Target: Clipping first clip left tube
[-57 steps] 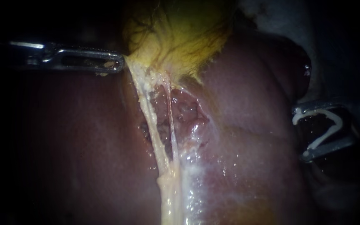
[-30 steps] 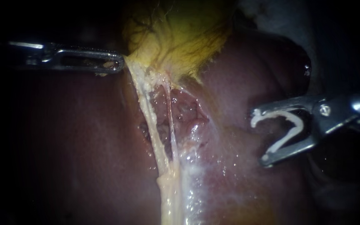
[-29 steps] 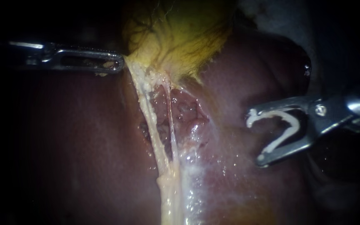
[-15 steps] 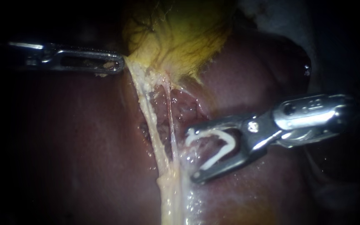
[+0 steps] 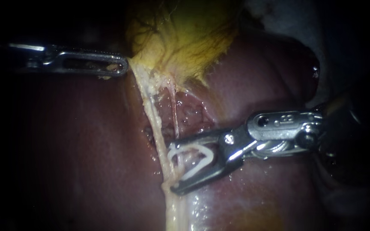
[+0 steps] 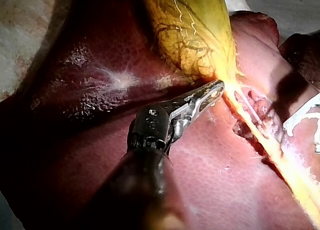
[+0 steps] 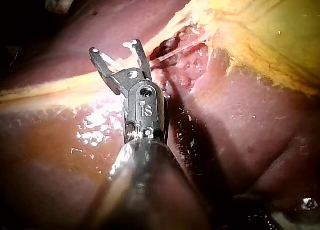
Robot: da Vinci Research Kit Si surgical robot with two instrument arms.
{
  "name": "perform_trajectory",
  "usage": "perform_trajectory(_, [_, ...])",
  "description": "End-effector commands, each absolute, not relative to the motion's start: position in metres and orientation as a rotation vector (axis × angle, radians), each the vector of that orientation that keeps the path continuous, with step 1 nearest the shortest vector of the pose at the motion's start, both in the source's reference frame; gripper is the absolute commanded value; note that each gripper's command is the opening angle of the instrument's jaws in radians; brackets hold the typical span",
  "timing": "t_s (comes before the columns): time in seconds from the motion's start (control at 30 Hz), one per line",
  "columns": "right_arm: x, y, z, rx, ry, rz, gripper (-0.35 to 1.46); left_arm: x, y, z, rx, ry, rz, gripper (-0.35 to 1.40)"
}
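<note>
Both hands grip: left instrument (image 5: 124, 67) on the gallbladder (image 5: 185, 38), right instrument (image 5: 172, 169) spread around a clip (image 5: 197, 168) by the left tube (image 5: 153, 111).

Yellow gallbladder (image 5: 185, 38) veined with dark branching lines; dark maroon liver (image 5: 73, 149); pale cream left tube (image 5: 153, 115); white clip (image 5: 206, 150); silver right instrument (image 5: 173, 167)
</note>
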State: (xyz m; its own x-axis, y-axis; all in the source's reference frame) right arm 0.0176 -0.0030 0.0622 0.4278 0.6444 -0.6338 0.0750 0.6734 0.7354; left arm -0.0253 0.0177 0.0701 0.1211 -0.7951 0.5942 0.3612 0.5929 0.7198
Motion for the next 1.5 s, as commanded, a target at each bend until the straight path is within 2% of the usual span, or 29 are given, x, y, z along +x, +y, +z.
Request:
perform_trajectory(0.03, [0.0177,-0.0031,0.0627,0.779,1.091,0.405,0.59,-0.0253,0.0177,0.0701,0.455,-1.165,-0.888,-0.35])
perform_trajectory(0.37, [0.0183,-0.0034,0.0662,0.804,1.089,0.408,0.59,-0.0253,0.0177,0.07,0.458,-1.165,-0.893,-0.35])
perform_trajectory(0.97, [0.0191,-0.0035,0.0688,0.882,1.146,0.386,0.58,-0.0253,0.0176,0.0699,0.458,-1.165,-0.894,-0.35])
perform_trajectory(1.5, [0.0187,-0.0035,0.0724,0.884,1.142,0.396,0.57,-0.0253,0.0176,0.0699,0.458,-1.165,-0.894,-0.35])
